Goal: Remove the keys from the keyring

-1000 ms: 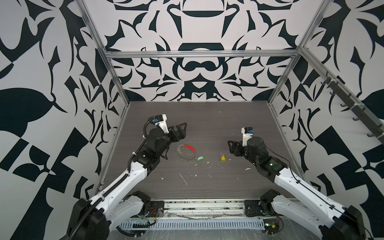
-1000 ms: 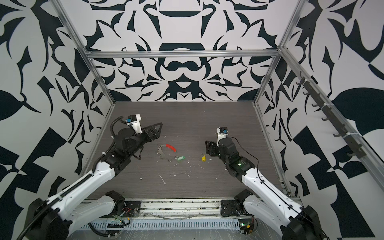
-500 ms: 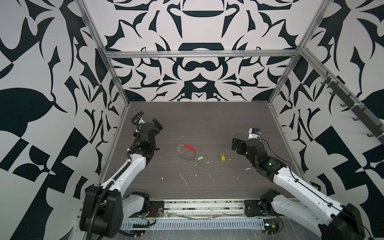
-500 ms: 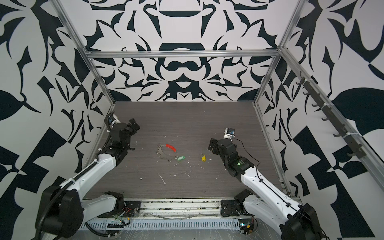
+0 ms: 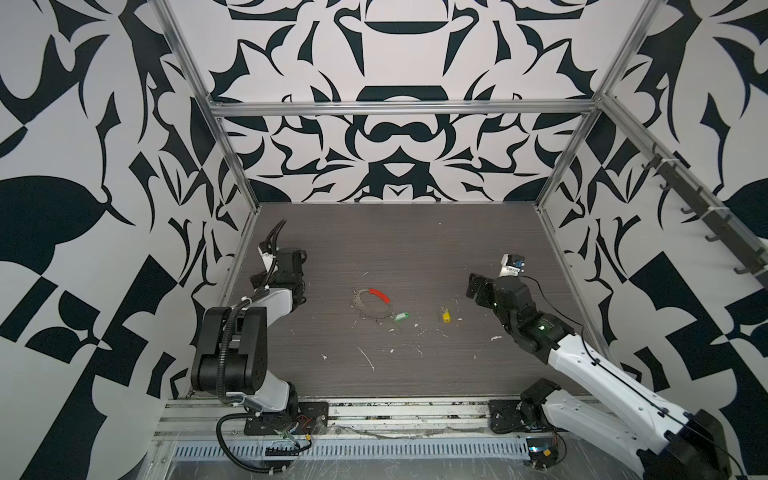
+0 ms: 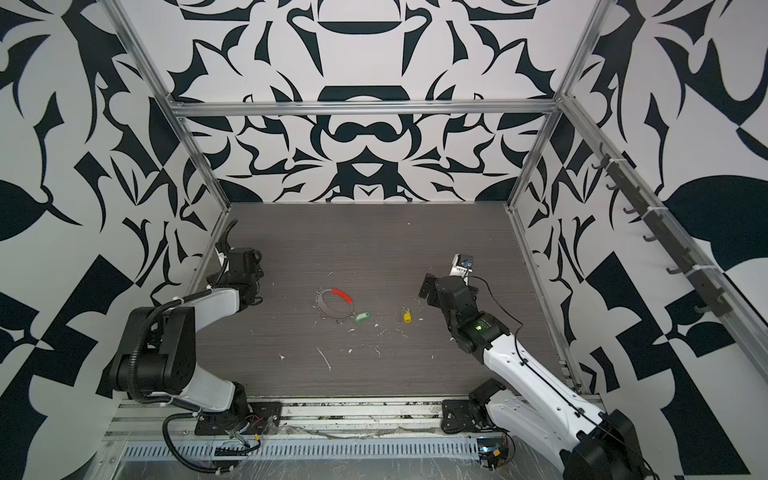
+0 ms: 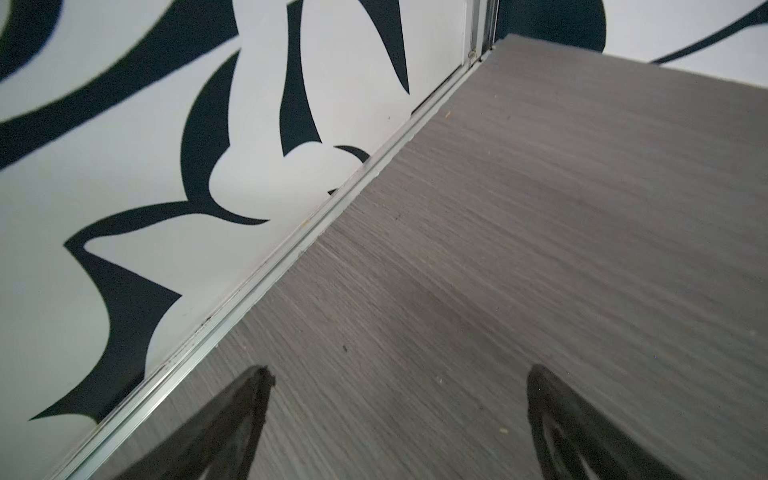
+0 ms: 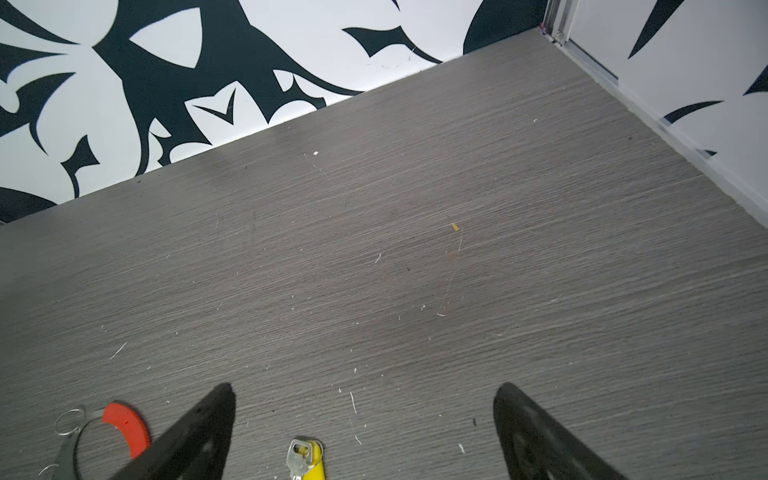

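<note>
Grey-grained desk (image 5: pixel 374 232): near its middle we find the keyring (image 5: pixel 371 305), with the green key (image 5: pixel 401 317) touching its near arc, maybe threaded on. The yellow key (image 5: pixel 446 316) lies apart, seemingly freed. Our right tool (image 8: pixel 365 390) hangs spread near it, and its wrist view alone shows a silver blade (image 8: pixel 296 457). Our left tool (image 7: pixel 401 374), likewise spread, is moving at the left edge.

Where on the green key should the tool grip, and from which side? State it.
Grip the green key across the long edges of its plastic body, at the end away from the keyring. Come from above with the right tool, open and nearer. It lies flat on the table, so likely only its edges offer hold; its other end lies at the keyring.
</note>
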`<act>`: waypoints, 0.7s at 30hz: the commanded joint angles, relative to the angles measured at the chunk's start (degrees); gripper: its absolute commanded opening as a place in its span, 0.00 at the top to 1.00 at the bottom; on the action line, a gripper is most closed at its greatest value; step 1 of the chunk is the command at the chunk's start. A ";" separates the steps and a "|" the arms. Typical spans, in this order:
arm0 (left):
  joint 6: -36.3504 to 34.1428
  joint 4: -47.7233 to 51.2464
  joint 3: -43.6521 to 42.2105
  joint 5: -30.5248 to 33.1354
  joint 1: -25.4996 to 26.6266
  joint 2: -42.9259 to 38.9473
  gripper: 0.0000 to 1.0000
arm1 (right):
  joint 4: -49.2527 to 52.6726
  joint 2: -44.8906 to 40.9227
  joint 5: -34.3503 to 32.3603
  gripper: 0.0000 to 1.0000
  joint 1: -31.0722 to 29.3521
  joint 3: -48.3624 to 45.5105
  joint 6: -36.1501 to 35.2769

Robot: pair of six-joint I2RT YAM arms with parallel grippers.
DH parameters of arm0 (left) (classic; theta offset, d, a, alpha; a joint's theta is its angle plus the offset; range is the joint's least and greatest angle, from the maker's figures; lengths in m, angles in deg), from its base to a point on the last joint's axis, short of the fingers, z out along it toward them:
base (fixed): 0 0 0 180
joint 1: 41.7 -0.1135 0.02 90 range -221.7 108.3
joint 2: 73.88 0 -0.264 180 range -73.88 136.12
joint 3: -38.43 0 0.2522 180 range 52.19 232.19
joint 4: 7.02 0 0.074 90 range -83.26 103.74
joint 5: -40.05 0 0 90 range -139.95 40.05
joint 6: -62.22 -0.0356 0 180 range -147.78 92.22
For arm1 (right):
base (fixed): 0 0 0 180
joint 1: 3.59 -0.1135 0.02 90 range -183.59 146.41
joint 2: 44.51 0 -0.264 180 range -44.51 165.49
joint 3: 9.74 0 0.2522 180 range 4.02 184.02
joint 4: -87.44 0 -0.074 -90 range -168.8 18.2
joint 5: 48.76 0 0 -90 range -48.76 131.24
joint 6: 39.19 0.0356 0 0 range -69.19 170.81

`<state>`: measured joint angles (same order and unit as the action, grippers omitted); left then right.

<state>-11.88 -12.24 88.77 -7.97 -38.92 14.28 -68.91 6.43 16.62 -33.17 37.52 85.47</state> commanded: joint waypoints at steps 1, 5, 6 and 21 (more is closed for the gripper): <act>-6.66 -18.75 -6.63 -5.17 -0.46 0.01 0.01 | -0.76 -1.44 -2.86 0.01 0.27 1.13 -1.49; -8.54 -22.38 -9.02 -10.80 -0.67 -0.08 0.01 | -2.13 -2.93 -3.57 0.01 0.30 0.29 -3.12; -9.27 -24.09 -9.82 -12.71 -0.76 0.00 0.01 | -3.02 -3.48 -3.36 0.01 0.24 -0.22 -3.82; -8.10 -37.57 -16.53 -21.61 -4.46 1.71 0.01 | -27.18 -4.88 -12.05 0.01 0.34 -12.18 -15.57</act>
<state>-19.88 -45.66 72.42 -28.89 -43.33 15.64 -85.72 0.07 11.15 -33.17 25.65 74.58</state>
